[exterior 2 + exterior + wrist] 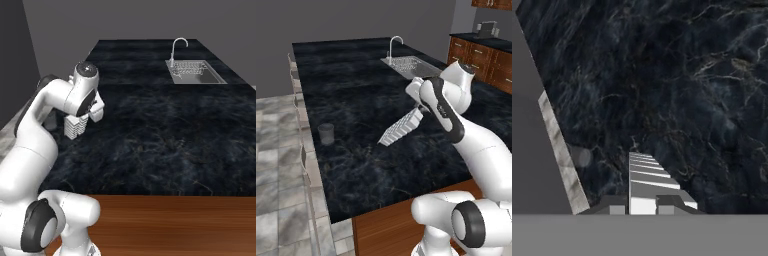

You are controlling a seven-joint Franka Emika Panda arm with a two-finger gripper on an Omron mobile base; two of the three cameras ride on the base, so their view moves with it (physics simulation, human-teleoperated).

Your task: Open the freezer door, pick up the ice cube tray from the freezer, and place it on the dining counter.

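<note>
The ice cube tray (400, 128) is pale blue-white with rows of square cells. It hangs tilted over the dining counter (356, 90), its low end close to the black marbled top; whether it touches I cannot tell. My gripper (418, 113) is shut on the tray's upper end. In the hand view the tray (647, 181) runs away from my gripper (642, 206) between the two dark fingertips (614, 205), with the counter (672, 75) below. From the right base view the tray (74, 127) shows under the hand, near the counter's left side. The freezer and its door are out of view.
A small grey cup (326, 133) stands on the counter left of the tray, near the left edge. The steel sink (408, 64) with its faucet (395, 43) is set in at the far right. Wooden cabinets (481, 60) line the back right.
</note>
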